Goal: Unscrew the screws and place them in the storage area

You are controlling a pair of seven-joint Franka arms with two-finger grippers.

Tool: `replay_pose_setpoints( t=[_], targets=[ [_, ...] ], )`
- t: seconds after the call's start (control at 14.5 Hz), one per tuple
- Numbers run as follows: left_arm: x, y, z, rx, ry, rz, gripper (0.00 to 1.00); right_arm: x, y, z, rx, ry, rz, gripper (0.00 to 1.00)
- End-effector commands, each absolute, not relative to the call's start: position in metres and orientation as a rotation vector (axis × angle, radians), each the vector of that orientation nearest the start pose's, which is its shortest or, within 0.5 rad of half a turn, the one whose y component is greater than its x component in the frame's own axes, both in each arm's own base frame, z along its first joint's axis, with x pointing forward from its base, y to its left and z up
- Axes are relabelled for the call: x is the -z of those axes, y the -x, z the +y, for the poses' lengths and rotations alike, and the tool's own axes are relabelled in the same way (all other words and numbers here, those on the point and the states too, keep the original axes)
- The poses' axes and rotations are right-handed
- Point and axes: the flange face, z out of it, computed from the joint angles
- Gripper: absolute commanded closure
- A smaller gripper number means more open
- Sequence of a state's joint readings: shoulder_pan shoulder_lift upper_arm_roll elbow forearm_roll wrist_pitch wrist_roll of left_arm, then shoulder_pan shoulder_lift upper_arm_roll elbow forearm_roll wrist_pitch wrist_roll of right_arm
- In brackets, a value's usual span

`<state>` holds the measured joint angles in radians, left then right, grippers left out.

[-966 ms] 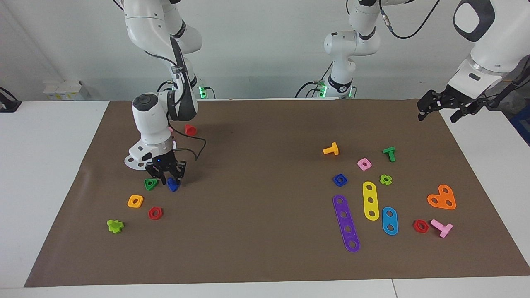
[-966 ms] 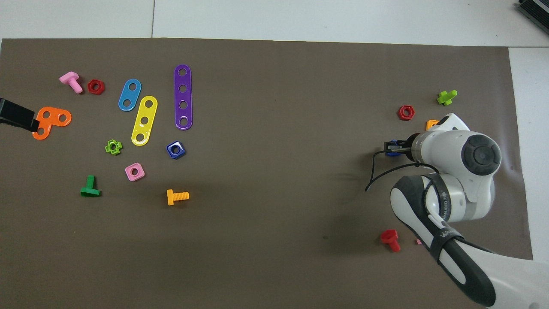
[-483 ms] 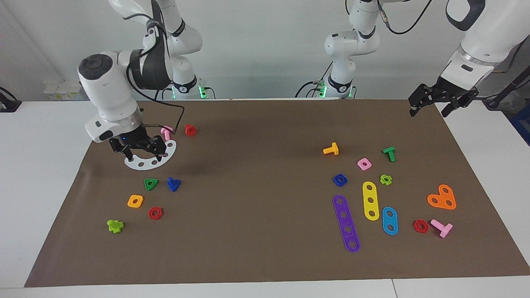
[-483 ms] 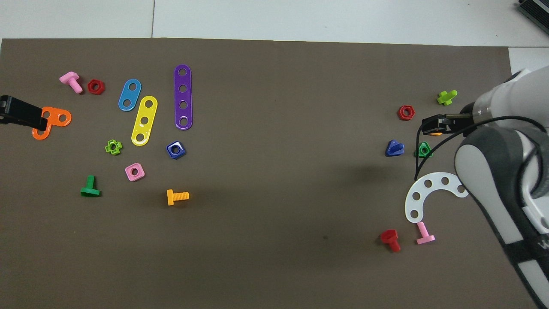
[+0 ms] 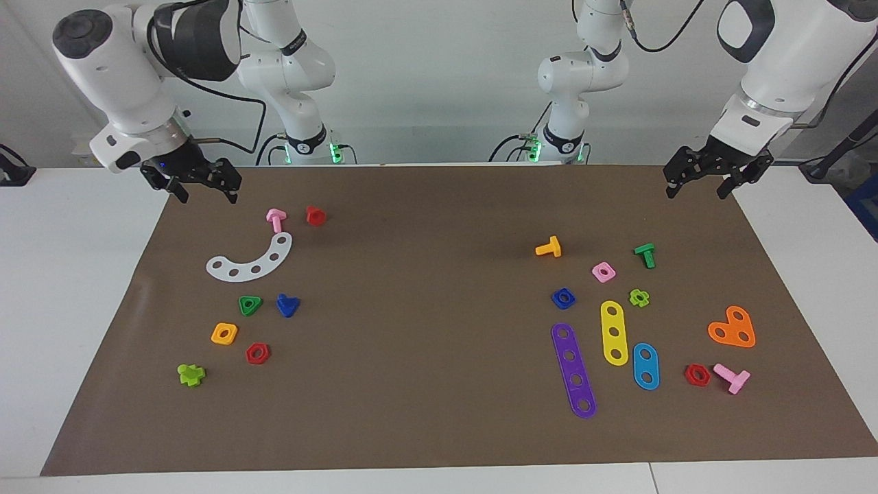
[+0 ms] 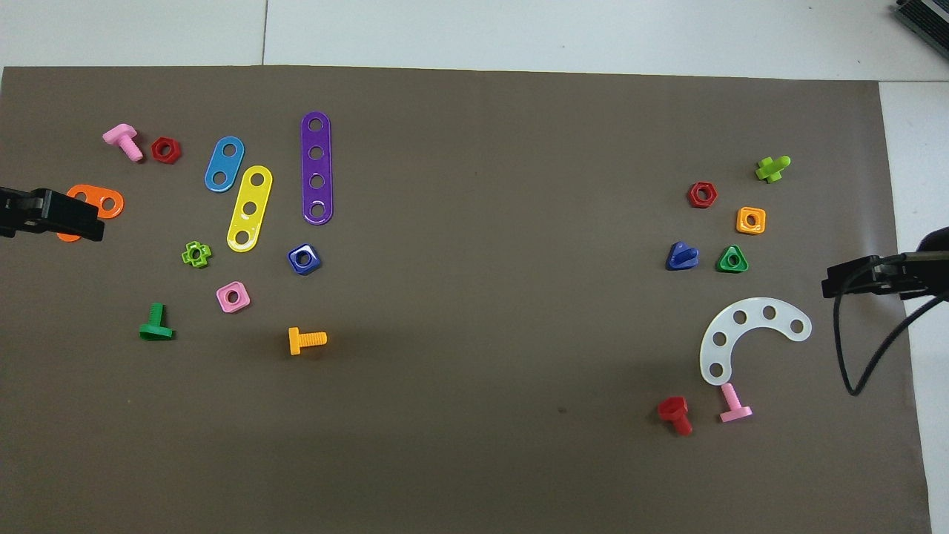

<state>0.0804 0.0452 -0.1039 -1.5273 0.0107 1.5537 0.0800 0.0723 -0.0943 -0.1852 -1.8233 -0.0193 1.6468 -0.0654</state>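
Facing view and overhead view, both arms raised with nothing held. Right gripper (image 5: 201, 187), fingers apart, hangs over the mat's edge at the right arm's end of the table, about midway along; left gripper (image 5: 696, 182), fingers likewise apart, hangs over the matching edge at the left arm's end. Nearest the robots at the right arm's end lie a pink bolt (image 5: 276, 219) and a red bolt (image 5: 315, 215), the pink one just beside the tip of the white curved strip (image 5: 248, 264). Farther out, the dark-blue screw (image 5: 287, 305) lies on its side on the brown mat (image 5: 425, 302), just beside the green triangle nut (image 5: 250, 305) and apart from both grippers. Farther still come the orange square nut (image 5: 224, 333), the red hexagon nut (image 5: 257, 353) and a lime cross-shaped piece (image 5: 191, 374). Toward the left arm's end, near to far: an orange bolt (image 5: 549, 248) and a green bolt (image 5: 645, 254); a pink square nut (image 5: 603, 272); a blue nut (image 5: 562, 298); then the yellow strip (image 5: 614, 333), purple strip (image 5: 573, 370) and blue strip (image 5: 645, 366).
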Motion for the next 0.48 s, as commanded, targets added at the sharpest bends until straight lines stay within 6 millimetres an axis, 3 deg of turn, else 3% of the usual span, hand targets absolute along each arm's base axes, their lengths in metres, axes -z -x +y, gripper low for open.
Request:
replay_pose_setpoints(
  t=[0.0,0.21,0.41],
  targets=[
    [-0.614,-0.560,-0.006,-0.032,3.117,0.139,0.00,-0.585,-0.512,-0.069,-0.115,3.120,0.032,0.00],
    [-0.609,-0.554,-0.008,-0.084,3.120,0.153,0.00,-0.635,-0.517,-0.066,-0.150,3.144,0.031,0.00],
    [-0.599,-0.546,-0.015,-0.140,3.117,0.179,0.00,-0.652,-0.519,-0.068,-0.154,3.149,0.044,0.00]
  ],
)
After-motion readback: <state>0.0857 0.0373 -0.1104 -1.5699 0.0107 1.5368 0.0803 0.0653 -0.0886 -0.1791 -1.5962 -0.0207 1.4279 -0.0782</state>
